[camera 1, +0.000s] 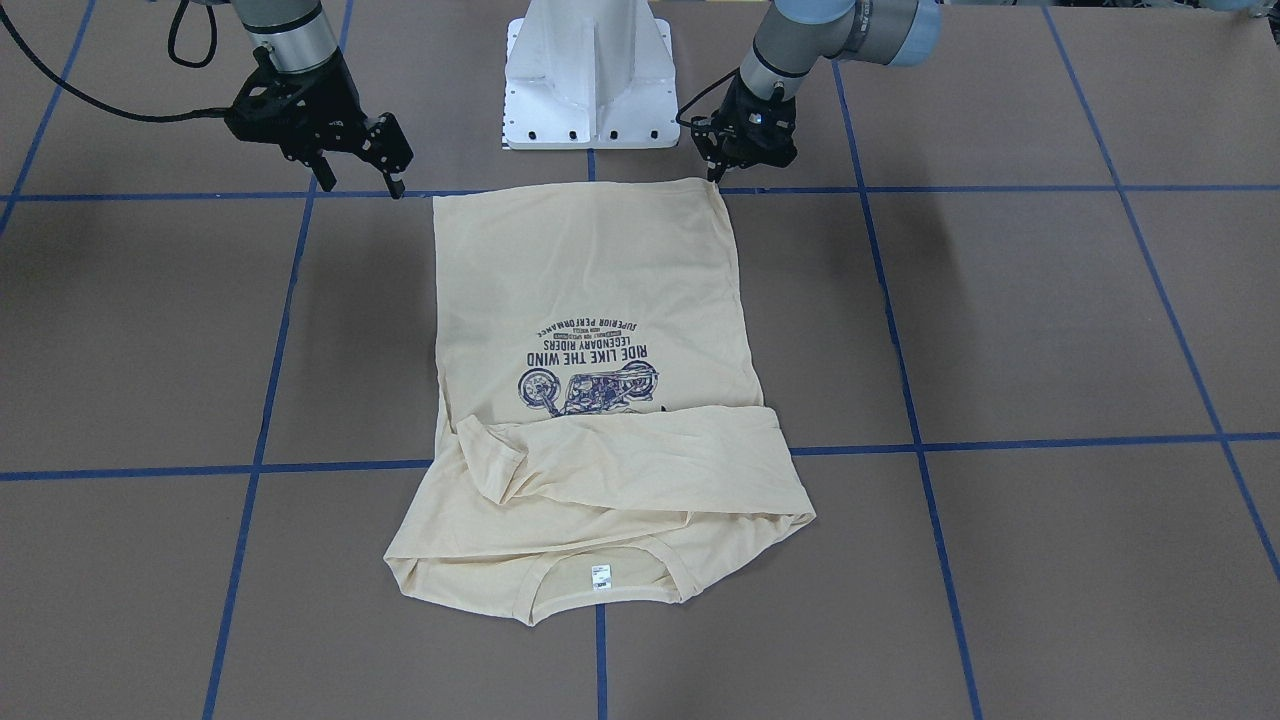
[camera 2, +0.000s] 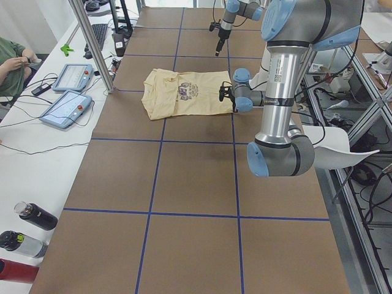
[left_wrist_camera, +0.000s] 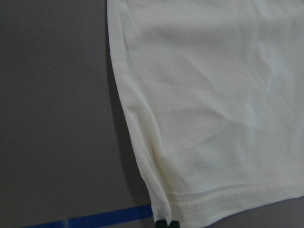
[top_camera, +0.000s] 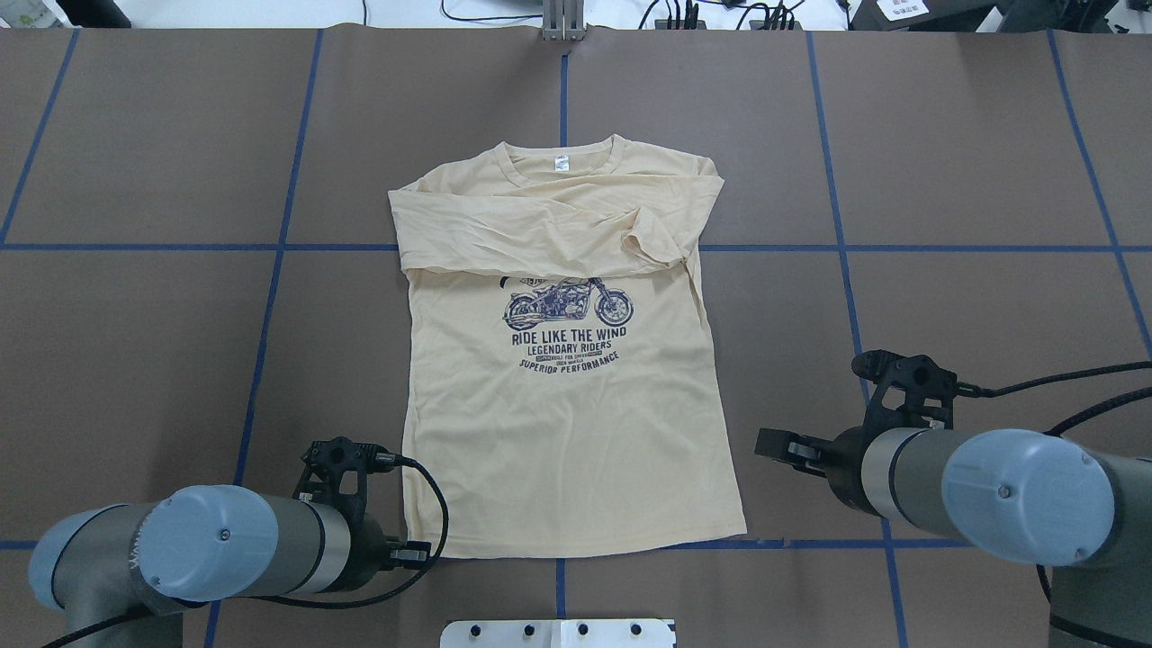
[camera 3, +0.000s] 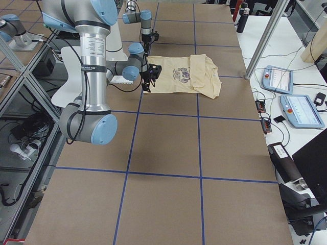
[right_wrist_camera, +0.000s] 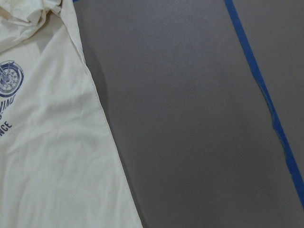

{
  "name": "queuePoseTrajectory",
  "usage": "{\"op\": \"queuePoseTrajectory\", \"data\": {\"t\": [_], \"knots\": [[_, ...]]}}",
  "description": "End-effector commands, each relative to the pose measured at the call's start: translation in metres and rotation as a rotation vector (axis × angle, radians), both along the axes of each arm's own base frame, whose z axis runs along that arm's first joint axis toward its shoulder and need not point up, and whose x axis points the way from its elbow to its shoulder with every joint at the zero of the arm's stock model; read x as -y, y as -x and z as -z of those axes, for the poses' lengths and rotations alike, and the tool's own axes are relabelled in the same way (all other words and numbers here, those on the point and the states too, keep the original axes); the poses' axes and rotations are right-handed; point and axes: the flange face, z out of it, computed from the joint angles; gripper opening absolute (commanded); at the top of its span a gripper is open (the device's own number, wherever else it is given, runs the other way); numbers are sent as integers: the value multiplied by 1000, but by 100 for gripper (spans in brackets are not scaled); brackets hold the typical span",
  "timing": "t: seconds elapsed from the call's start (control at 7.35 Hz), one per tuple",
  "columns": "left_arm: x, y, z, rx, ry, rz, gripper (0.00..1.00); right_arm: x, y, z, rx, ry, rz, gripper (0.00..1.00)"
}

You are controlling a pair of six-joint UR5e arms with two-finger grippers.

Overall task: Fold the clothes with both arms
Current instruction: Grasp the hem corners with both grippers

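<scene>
The cream-yellow T-shirt (camera 1: 590,280) lies flat on the brown table, print side up, in the overhead view (top_camera: 567,432) too. Both sleeves are folded across the chest, and the neck label (top_camera: 562,163) is at the far end. My left gripper (camera 1: 716,176) is low at the hem's left corner. In the left wrist view its fingertips (left_wrist_camera: 164,222) are together on that corner of the shirt (left_wrist_camera: 213,95). My right gripper (camera 1: 360,180) is open and empty above the table, just outside the hem's right corner (top_camera: 740,522). The right wrist view shows the shirt's side edge (right_wrist_camera: 42,156).
The white pedestal base (camera 1: 588,80) stands just behind the hem. Blue tape lines (top_camera: 270,297) cross the table. In the exterior left view, tablets (camera 2: 67,104), a metal post (camera 2: 92,43) and bottles (camera 2: 33,217) stand along the operators' side.
</scene>
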Motion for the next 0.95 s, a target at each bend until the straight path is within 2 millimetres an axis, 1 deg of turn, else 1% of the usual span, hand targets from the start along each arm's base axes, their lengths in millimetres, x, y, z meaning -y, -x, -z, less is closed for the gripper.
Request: {"op": "queuePoseTrajectory", "data": {"t": [0.0, 0.14, 0.27, 0.41, 0.54, 0.82], "knots": [[0, 1, 4, -7, 1, 1, 0, -46, 29, -1, 16, 110, -51, 72], [0, 0, 10, -19, 0, 1, 0, -70, 51, 7, 7, 95, -79, 59], [0, -1, 14, -27, 0, 2, 0, -77, 79, 12, 7, 118, -133, 45], [0, -2, 15, -28, -1, 2, 0, -88, 92, 11, 11, 140, -143, 37], [0, -2, 15, -30, -1, 2, 0, -87, 92, 12, 19, 128, -154, 34], [0, 0, 18, -35, -2, 2, 0, -83, 90, 9, 14, 104, -160, 33]]}}
